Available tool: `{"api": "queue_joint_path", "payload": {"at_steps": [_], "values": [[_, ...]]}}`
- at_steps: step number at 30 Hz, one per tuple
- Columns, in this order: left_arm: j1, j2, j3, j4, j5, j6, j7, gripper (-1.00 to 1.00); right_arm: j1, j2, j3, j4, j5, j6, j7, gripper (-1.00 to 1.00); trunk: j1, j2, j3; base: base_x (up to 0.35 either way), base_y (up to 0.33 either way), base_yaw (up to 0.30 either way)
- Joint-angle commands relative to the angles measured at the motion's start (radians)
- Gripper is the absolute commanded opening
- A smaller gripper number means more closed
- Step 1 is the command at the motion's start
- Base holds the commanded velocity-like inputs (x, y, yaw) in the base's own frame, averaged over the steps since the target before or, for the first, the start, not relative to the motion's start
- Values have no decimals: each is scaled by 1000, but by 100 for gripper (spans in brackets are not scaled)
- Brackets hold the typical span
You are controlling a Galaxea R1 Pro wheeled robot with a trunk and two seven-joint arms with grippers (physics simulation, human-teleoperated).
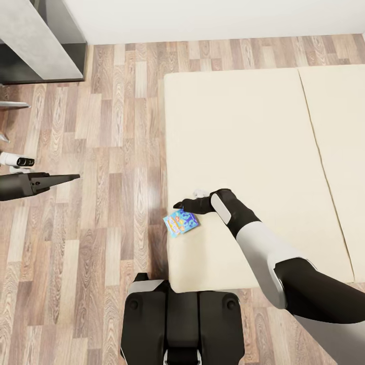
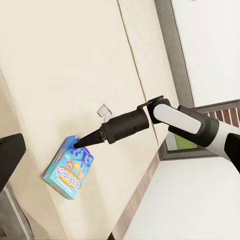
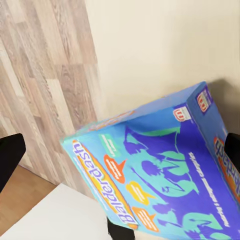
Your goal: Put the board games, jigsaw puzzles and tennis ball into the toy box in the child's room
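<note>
A small blue board game (image 1: 181,222) with cartoon lettering is at the left edge of the bed (image 1: 253,132), on the cream mattress. My right gripper (image 1: 178,205) hovers right over it, fingers open and standing apart on either side of the box (image 3: 165,175) in the right wrist view, not closed on it. From the left wrist view the fingertips (image 2: 80,144) meet the box's upper edge (image 2: 67,169). I cannot tell whether the box lies flat. My left gripper (image 1: 75,177) hangs over the wood floor, well left of the bed, open and holding nothing.
A dark grey piece of furniture (image 1: 40,45) stands at the far left by the white wall. Wood-plank floor (image 1: 111,152) runs between it and the bed. My base (image 1: 180,324) is against the bed's near end. A grey headboard (image 2: 167,45) borders the mattress.
</note>
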Motion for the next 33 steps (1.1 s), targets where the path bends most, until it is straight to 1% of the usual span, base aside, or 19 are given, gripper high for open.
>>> {"api": "queue_joint_path", "payload": {"at_steps": [1, 33], "values": [[0, 1, 0, 0, 0, 11, -4, 100, 0, 0, 1, -1, 5, 3, 5, 100, 1, -2, -1, 0, 107, 0], [0, -1, -2, 0, 0, 9, -1, 100, 0, 0, 3, 3, 6, 12, -5, 100, 1, -2, -1, 0, 6, 0]]}}
